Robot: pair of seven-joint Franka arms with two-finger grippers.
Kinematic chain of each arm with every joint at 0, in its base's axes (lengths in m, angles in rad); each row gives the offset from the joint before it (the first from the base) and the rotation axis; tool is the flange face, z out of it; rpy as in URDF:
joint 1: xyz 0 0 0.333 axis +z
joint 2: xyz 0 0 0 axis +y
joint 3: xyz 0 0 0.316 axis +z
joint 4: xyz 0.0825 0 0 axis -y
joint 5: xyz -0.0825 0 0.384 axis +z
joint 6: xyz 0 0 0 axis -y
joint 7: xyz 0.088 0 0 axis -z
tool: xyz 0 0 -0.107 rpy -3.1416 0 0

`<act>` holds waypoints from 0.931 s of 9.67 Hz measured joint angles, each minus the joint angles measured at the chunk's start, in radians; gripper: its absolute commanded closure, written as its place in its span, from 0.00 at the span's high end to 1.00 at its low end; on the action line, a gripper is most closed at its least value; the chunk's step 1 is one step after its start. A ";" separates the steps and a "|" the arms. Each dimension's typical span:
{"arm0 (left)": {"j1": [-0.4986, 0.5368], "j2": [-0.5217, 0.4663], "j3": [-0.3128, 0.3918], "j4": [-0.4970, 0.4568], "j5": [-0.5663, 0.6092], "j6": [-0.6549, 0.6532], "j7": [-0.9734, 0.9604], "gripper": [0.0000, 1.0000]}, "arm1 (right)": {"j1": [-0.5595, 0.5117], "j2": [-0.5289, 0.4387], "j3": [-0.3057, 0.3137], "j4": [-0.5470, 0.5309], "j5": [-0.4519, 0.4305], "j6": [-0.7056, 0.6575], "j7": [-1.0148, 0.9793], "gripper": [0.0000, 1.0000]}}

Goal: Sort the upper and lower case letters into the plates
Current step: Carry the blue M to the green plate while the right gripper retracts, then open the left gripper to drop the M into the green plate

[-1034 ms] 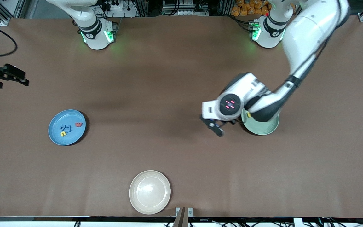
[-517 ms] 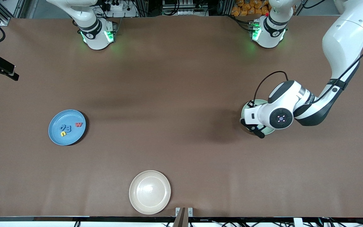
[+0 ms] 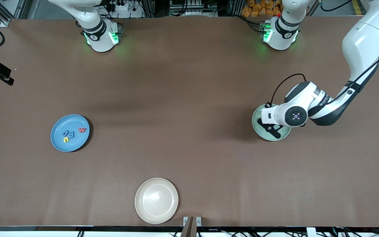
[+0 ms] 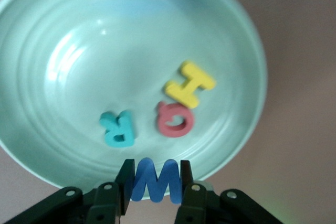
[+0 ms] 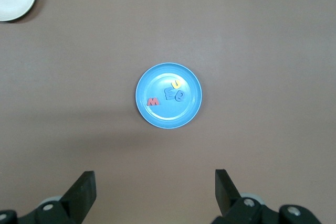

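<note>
brown table (image 3: 189,98): left gripper (image 4: 156,182) with blue m (image 4: 156,180) over mint plate (image 4: 239,129) rim

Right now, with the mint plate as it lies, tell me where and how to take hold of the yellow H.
Grip the yellow H across its two parallel bars, coming straight down. It lies flat in the mint plate, close beside the red Q, so set the fingers clear of it. The left gripper is shut on the blue M.

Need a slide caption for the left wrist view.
Left end effector holds a blue M over the mint plate.
</note>
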 measured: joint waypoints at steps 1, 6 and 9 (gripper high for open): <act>0.032 0.000 -0.001 -0.023 0.006 0.029 0.001 1.00 | 0.000 0.000 0.000 0.000 0.000 0.000 0.000 1.00; 0.045 -0.012 -0.071 0.035 0.013 0.000 -0.154 1.00 | 0.000 0.001 0.001 0.000 0.000 0.001 0.006 1.00; 0.060 -0.038 -0.204 0.180 0.015 -0.148 -0.355 1.00 | -0.001 0.002 -0.002 0.000 0.000 -0.004 0.007 1.00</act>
